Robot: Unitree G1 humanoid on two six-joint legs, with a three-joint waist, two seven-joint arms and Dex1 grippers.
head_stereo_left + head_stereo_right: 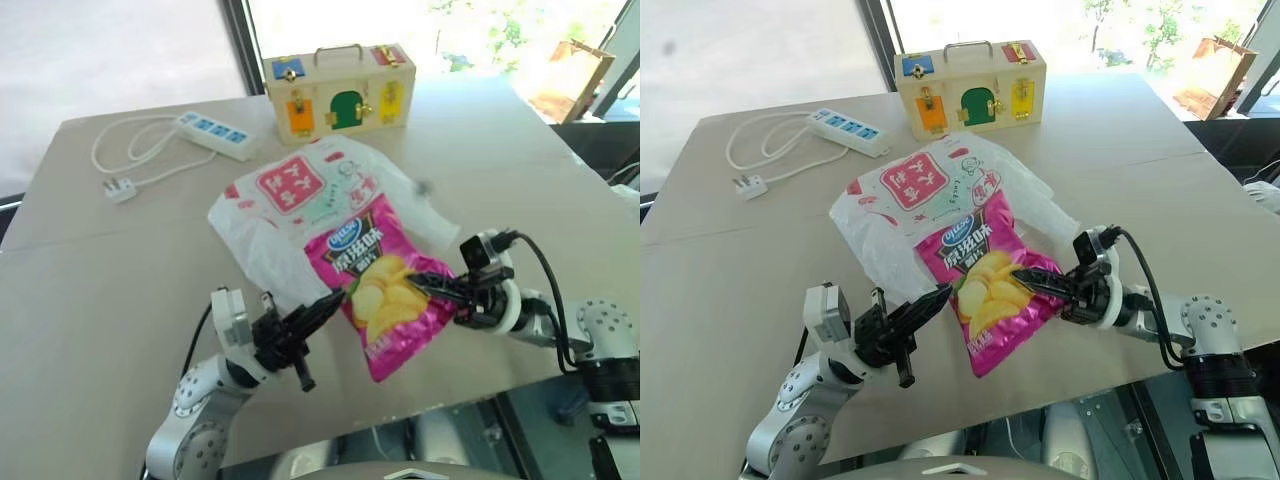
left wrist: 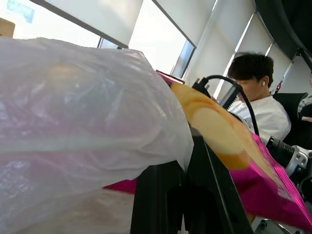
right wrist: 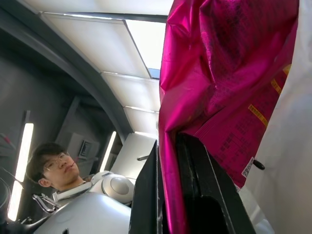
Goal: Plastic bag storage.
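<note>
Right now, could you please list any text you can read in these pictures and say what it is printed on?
"Oishi": blue oval logo on the pink chip packet; the white characters beneath it read "原滋味" (original flavour).
Red panel with white characters on the plastic bag: not readable.
Small print on the packet's back, right wrist view: too small.

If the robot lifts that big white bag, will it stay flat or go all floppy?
Probably floppy: the plastic bag looks thin and see-through, already crumpled on the table. It is likely very light, so it may slide or bunch up if pushed. The left claw is shut on its edge, and in the wrist view the film drapes loosely over the fingers.
</note>
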